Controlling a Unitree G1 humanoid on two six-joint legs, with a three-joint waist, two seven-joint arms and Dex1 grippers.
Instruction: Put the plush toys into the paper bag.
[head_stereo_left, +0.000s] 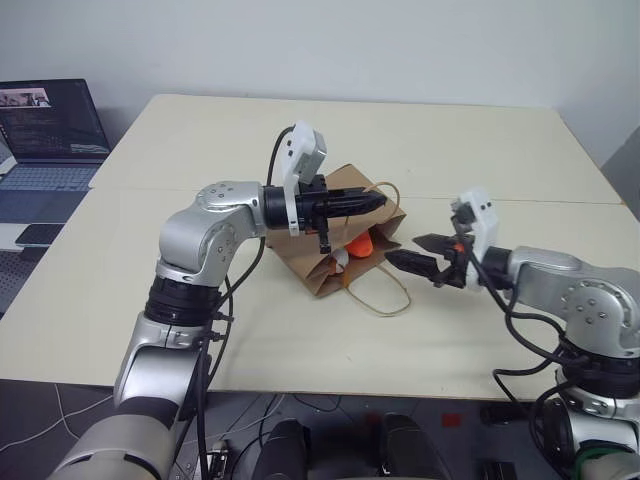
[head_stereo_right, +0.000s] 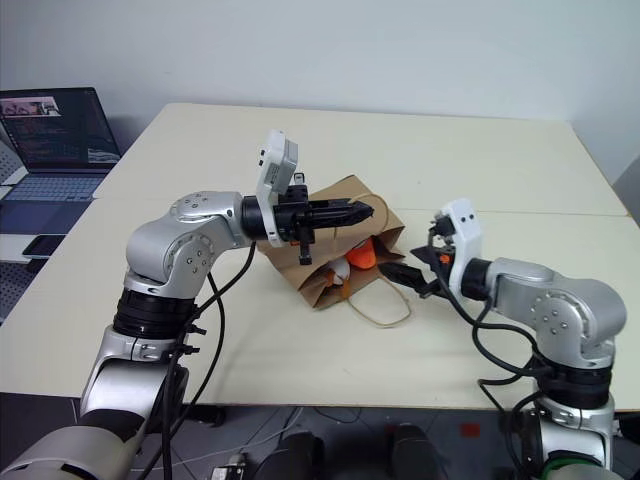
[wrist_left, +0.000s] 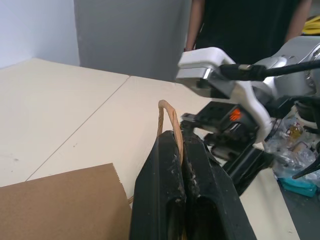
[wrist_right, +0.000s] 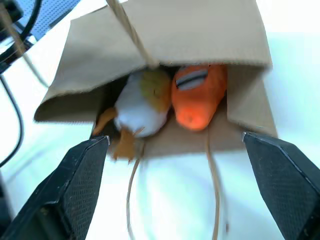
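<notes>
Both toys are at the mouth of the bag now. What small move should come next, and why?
Probably the open right end effector should nudge the white toy deeper: its orange feet poke past the bag mouth, unlike the orange toy tip. The left end effector holds the upper handle, keeping the mouth up.

Cream table (head_stereo_left: 234, 335) bears paper bag (head_stereo_left: 305, 265) (lying sideways).

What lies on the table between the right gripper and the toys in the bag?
In the right wrist view, only the lower cord handle lies between the open right gripper and the plush toys.
</notes>
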